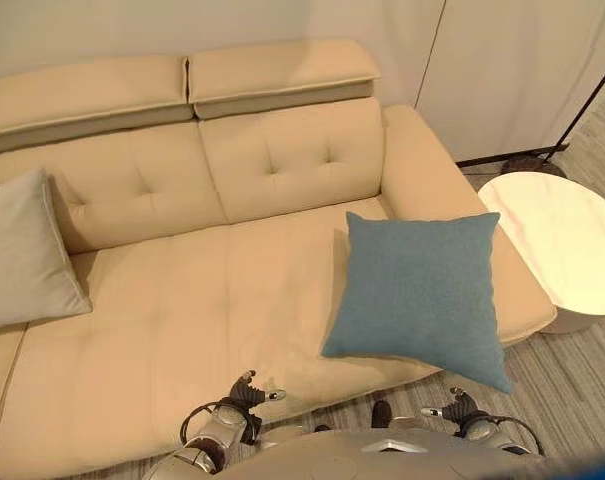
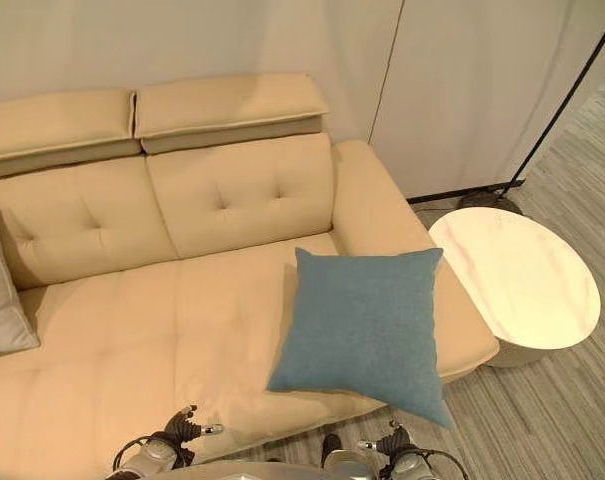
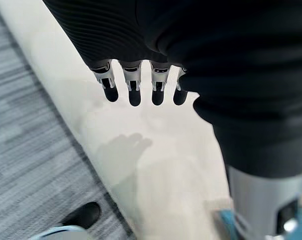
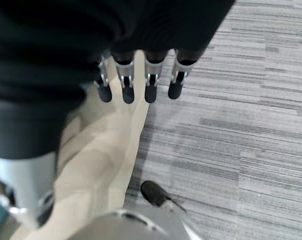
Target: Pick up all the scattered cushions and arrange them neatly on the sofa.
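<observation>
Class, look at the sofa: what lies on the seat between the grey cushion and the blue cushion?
Nothing: between the grey cushion and the blue cushion the sofa seat is bare, seen in the left eye view.

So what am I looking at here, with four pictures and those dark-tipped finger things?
It is a humanoid robot tidying cushions. Two pictures come from cameras in its head, looking down at a beige sofa. A blue cushion leans at the sofa's right end, its lower corner hanging past the seat edge; a grey cushion rests at the left end. A round white table stands beside the sofa. The other two pictures come from wrist cameras: the left hand and right hand hang open, holding nothing.
</observation>
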{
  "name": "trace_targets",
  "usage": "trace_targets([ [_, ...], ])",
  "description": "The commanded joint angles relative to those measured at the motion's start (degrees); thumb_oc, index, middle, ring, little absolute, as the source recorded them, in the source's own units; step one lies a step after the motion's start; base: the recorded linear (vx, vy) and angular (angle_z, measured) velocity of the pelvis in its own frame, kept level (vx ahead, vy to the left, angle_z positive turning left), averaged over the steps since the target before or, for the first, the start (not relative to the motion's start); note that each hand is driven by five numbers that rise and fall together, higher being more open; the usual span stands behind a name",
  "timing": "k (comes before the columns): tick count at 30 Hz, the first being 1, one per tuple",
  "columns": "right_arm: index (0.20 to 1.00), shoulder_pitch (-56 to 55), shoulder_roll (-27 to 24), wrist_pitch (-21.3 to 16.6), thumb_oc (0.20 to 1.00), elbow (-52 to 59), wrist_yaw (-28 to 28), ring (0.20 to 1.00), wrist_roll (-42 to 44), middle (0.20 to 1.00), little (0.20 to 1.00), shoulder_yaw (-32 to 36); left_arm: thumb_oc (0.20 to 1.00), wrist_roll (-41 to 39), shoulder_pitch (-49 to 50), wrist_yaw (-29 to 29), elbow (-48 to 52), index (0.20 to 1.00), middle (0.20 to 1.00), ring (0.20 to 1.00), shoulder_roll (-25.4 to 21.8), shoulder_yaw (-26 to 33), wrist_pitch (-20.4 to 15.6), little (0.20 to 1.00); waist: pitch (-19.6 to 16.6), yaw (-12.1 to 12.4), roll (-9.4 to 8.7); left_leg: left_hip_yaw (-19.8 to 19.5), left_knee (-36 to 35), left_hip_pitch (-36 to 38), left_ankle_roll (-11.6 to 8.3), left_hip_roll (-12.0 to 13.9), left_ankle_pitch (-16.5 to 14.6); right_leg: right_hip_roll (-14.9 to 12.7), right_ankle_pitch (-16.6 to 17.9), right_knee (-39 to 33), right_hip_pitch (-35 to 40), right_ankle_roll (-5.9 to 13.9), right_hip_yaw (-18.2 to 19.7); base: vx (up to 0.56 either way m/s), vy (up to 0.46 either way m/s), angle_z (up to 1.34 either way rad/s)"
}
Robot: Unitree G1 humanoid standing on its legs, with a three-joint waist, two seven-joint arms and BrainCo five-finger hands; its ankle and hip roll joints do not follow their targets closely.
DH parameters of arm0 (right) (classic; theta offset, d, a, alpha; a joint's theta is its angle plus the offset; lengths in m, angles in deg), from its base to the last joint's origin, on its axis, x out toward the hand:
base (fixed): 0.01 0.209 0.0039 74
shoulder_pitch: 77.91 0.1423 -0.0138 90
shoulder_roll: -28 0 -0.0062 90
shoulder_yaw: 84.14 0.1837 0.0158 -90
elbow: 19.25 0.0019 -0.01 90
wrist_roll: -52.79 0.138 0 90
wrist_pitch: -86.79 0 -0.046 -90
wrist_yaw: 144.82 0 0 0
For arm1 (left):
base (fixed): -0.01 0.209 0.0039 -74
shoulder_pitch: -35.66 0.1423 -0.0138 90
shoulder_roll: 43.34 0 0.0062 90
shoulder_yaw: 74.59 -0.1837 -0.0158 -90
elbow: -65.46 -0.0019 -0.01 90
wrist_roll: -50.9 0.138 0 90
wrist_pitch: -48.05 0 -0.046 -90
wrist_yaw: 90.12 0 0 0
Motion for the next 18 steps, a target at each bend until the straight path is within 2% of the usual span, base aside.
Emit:
trace_targets([
  [1, 1.0, 1.19, -1.23, -1.13, 1.0, -0.12, -0.92, 1.0, -0.2, 1.0, 1.0, -1.05, 1.0, 0.82, -2.34, 0.22, 0.27, 1.0, 1.0, 1.0, 0.98, 0.36, -1.29, 1.0, 1.19, -0.8, -0.45, -2.53, -1.76, -3.66, -3.62, 4.27, -1.3, -2.07, -3.57, 2.39, 0.21, 4.99, 0.15, 0.07, -0.129, -0.11],
  [6, 1.0, 0.47, -1.19, -0.71, 1.0, -0.92, -1.44, 1.0, -0.1, 1.0, 1.0, -1.06, 1.0, 0.72, -2.35, 0.19, 0.75, 1.0, 1.0, 1.0, 1.64, -0.58, -1.01, 1.0, 1.42, -1.51, 0.29, -1.65, -2.39, -2.8, -4.04, 4.87, -1.17, -1.44, -3.29, 0.65, 0.87, 4.67, 0.66, 0.04, -0.067, -0.04],
  [13, 1.0, 0.19, -1.97, -0.77, 1.0, -1.52, -4.27, 1.0, -1.07, 1.0, 1.0, -0.53, 1.0, 0.23, -2.68, 2.01, 1.51, 1.0, 1.0, 1.0, 1.79, -0.91, -1.58, 1.0, 1.44, -2.06, 0.69, 0.19, -3.63, -2.04, -4.37, 5.33, -0.94, -1.23, -3.2, 0.53, 0.37, 5.28, 1.38, 0.03, -0.029, -0.24],
  [14, 1.0, 1.63, -16.46, -0.35, 1.0, -4.49, 3.86, 1.0, 2.39, 1.0, 1.0, 6.76, 1.0, -0.1, -3.43, 0.16, 1.18, 1.0, 1.0, 1.0, -1.19, 1.43, -2.17, 1.0, 1.2, -2.19, 0.14, 0.51, -3.92, -1.78, -4.75, 5.59, -0.83, -1.14, -3.29, 0.53, 0.6, 5.54, 1.2, 0.02, -0.055, -0.05],
  [15, 1.0, 1.64, -16.55, -0.34, 1.0, -4.46, 3.92, 1.0, 2.39, 1.0, 1.0, 6.8, 1.0, -0.1, -3.48, 0.16, 1.17, 1.0, 1.0, 1.0, -1.12, 1.43, -2.16, 1.0, 1.14, -2.18, 0.2, 0.52, -3.92, -1.92, -4.75, 5.58, -0.76, -1.14, -3.22, 0.53, 0.47, 5.53, 1.21, 0.01, -0.061, -0.08],
  [16, 1.0, -0.46, -14.18, -0.74, 1.0, -3.49, 1.2, 1.0, 1.69, 1.0, 1.0, 5.46, 1.0, -1.43, -3.8, 0.39, 2.24, 1.0, 1.0, 1.0, -2.02, 2.05, -2.82, 1.0, 1.2, -2.51, -0.04, 0.54, -3.92, -2.12, -4.81, 5.62, -0.77, -1.21, -3.03, 0.53, 0.29, 5.61, 1.31, -0.04, -0.056, -0.07],
  [18, 1.0, -0.45, -22.48, -2.17, 1.0, -2.44, 1.36, 1.0, 1.23, 1.0, 1.0, 7.28, 1.0, -0.5, -5.32, -1.03, 5.1, 1.0, 1.0, 1.0, -6.42, 2.65, -2.82, 1.0, 1.8, -2.73, -0.24, 0.79, -3.92, -2.77, -5.19, 5.75, -0.34, -1.39, -2.46, 0.53, -0.38, 5.89, 1.18, -0.06, -0.058, -0.04],
])
